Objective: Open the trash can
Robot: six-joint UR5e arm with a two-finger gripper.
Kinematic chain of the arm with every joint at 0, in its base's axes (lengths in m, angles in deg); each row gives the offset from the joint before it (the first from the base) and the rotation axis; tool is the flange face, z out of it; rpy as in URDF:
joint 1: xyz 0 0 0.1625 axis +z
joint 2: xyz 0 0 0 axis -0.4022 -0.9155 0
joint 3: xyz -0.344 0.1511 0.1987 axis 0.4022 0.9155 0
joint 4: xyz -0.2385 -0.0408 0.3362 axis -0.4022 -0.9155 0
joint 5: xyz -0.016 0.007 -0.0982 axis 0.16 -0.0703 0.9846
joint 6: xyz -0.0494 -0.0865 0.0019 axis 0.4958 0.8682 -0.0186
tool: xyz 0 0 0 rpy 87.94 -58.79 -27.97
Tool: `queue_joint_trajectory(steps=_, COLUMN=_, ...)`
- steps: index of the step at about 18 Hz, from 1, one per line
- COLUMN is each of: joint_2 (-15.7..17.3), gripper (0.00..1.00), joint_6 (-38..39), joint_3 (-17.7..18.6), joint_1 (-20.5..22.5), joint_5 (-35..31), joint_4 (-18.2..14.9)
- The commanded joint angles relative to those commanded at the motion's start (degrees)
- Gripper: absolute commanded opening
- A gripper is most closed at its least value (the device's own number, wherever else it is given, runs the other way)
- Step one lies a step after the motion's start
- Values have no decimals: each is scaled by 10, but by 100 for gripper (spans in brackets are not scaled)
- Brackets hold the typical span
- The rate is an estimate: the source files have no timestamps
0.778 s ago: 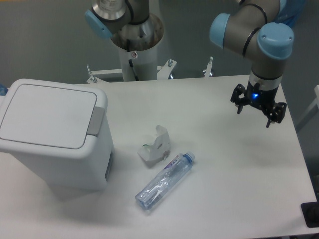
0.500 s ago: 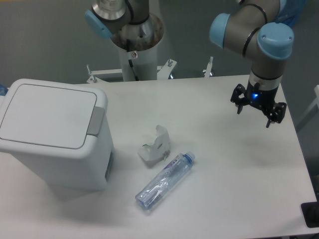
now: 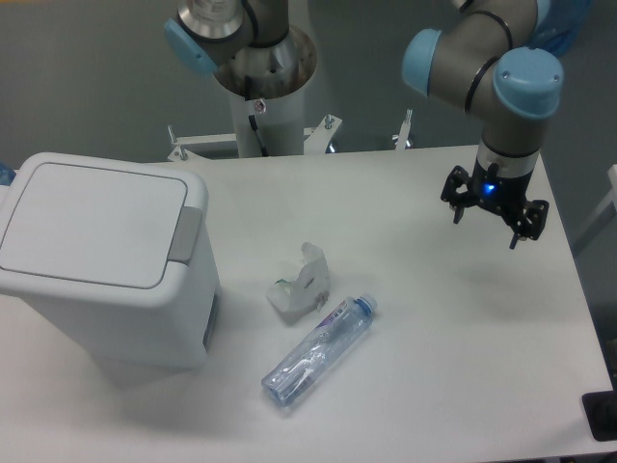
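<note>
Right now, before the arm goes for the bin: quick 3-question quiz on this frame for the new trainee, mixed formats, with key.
1. True or false: the trash can lid is shut.
2. Which lies nearest the clear bottle? A) the crushed white cup B) the gripper C) the grey push tab
3. Fill in: the gripper hangs above the table, open and holding ____.

Key
1. True: the lid lies flat and closed.
2. A: the cup sits just beside the bottle's cap end.
3. Nothing: its fingers are spread, far to the right of the bin.

Trash can (image 3: 92,231): smooth matt white plastic. Bottle (image 3: 318,349): clear glossy plastic. Table (image 3: 434,338): smooth matt white.
</note>
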Motion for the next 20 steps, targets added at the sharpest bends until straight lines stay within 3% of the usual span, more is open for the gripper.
queue_joint_trajectory(steps=3, joint_2=11, gripper=100, joint_6=108, joint_3=-13, joint_1=-18, joint_5=72, joint_4=1)
queue_joint_trajectory(steps=8, joint_2=41, gripper=100, joint_6=139, joint_3=-18, joint_1=-70, joint_5=108, joint_4=1)
queue_joint_trajectory(steps=13, joint_2=75, gripper=100, joint_6=267, joint_3=-20, joint_1=-88, joint_5=203, joint_4=2)
queue_joint_trajectory(steps=17, joint_2=98, gripper=100, joint_6=342, joint_3=-20, joint_1=-133, joint_5=267, joint_4=3)
queue_joint_trajectory(steps=20, joint_2=114, gripper=100, joint_6=365, joint_3=-18, joint_1=-174, joint_5=273, joint_4=3)
